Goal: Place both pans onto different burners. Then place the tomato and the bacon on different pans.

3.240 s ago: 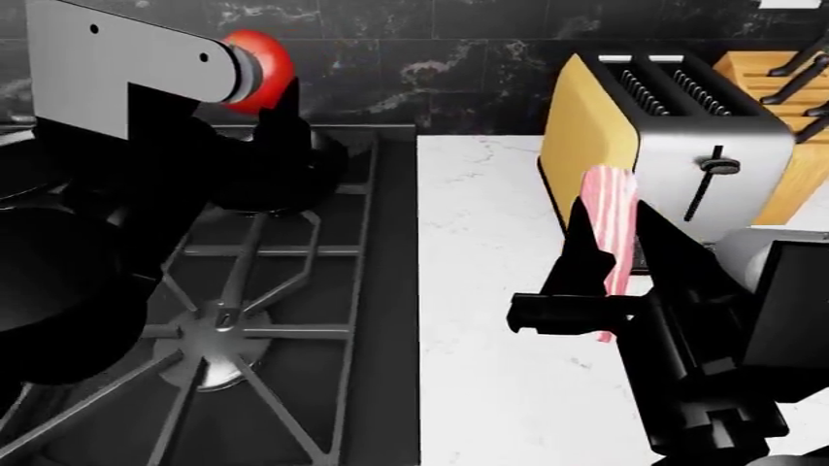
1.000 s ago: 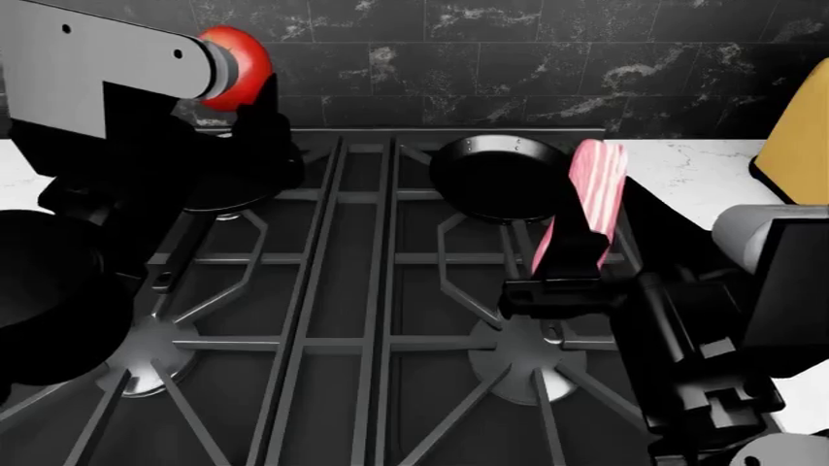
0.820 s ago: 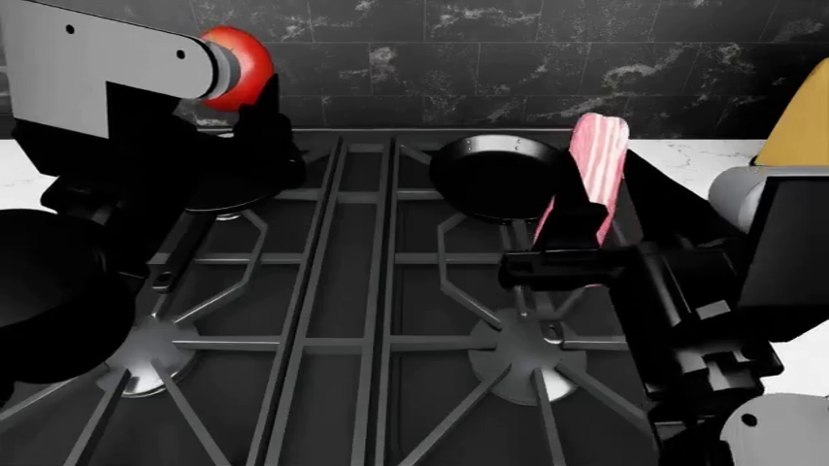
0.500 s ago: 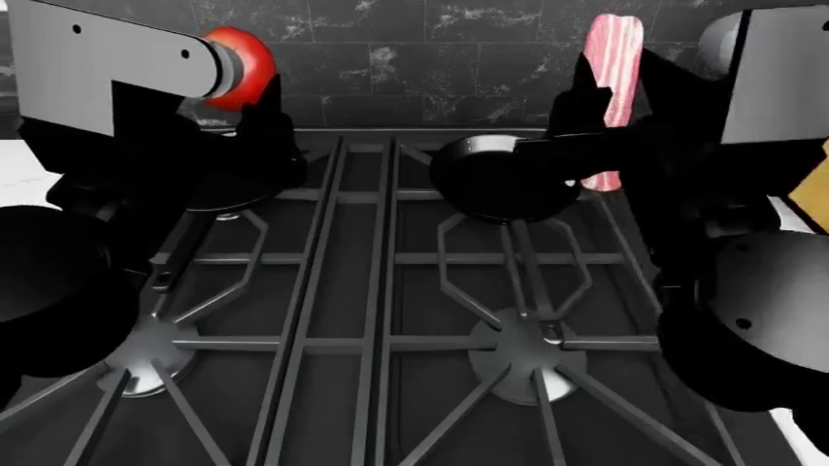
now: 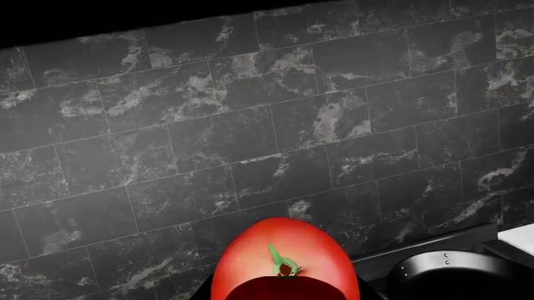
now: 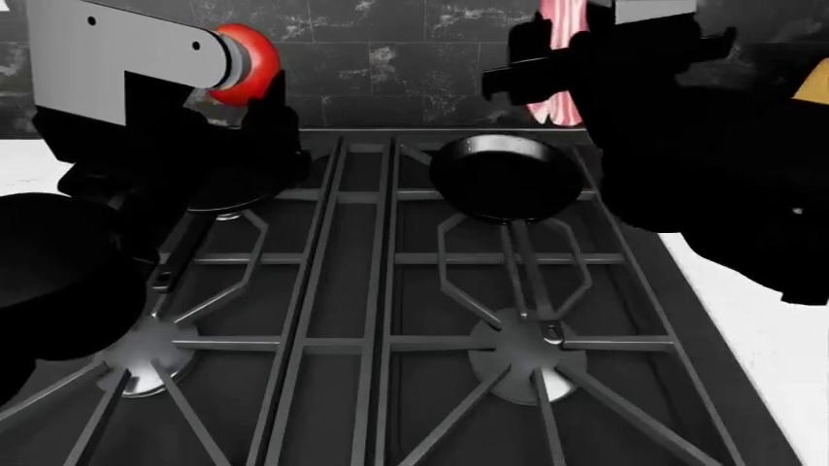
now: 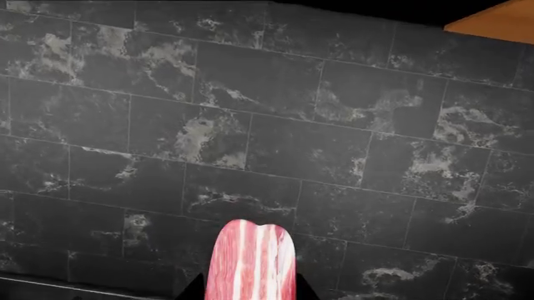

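Upper left of head view: left gripper (image 6: 266,92) pinches the small glossy red tomato (image 6: 247,63), held above the back-left burner, where a pan seems to sit, mostly hidden. Tomato likely smooth, prone to roll; ease it down.

Upper centre: round black pan (image 6: 506,177) on back-right burner.

Top right: right gripper (image 6: 560,73) clamps the wavy pink-white bacon strip (image 6: 562,24) upright, above the pan's far edge. Limp, light; grip near the middle.

One round black pan (image 6: 506,178) sits on the rear right burner (image 6: 508,199), while the glossy red tomato (image 6: 248,64) and the streaked pink bacon (image 6: 564,58) are held aloft, well apart.
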You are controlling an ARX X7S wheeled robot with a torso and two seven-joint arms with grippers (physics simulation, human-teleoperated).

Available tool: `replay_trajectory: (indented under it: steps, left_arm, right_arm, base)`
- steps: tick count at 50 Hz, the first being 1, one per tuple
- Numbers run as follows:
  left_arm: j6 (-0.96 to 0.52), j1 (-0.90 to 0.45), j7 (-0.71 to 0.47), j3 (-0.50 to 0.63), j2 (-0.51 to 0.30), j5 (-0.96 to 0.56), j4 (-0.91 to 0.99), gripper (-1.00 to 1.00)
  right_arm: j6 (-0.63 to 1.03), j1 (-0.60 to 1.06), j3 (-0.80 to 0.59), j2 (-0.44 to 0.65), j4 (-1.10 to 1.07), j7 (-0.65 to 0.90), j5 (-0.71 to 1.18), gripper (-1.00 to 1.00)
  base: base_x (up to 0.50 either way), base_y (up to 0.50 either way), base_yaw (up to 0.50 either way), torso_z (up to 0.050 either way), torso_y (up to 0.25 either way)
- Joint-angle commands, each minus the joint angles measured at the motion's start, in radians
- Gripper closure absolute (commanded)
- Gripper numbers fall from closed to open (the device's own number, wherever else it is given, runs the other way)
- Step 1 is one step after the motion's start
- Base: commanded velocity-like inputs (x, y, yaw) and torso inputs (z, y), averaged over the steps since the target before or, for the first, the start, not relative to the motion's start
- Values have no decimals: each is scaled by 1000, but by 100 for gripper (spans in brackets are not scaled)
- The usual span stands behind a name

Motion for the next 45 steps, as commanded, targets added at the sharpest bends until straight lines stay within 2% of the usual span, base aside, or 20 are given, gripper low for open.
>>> replay_trajectory:
  steps: [1,19,32,45]
  left_arm:
    - [7,-5,1,1,6,3,-14,100]
    - [28,18,17,-3,-6,20,-25,100]
    - [31,24,22,0,-4,29,-33,100]
    - [45,43,25,-5,-11,32,-38,100]
  right_arm:
    - [36,10,-13,-114,231,-125,-41,100]
    - [36,-46,-56,-287,572,-265,-79,100]
    - [23,-83,-76,-348,691,-313,-105,100]
    - [28,-113,-88,-370,722,-353,-110,100]
  base:
    - [0,0,0,0,0]
    - [0,0,0,0,1]
    - [0,0,0,1,1]
    - [0,0,0,0,1]
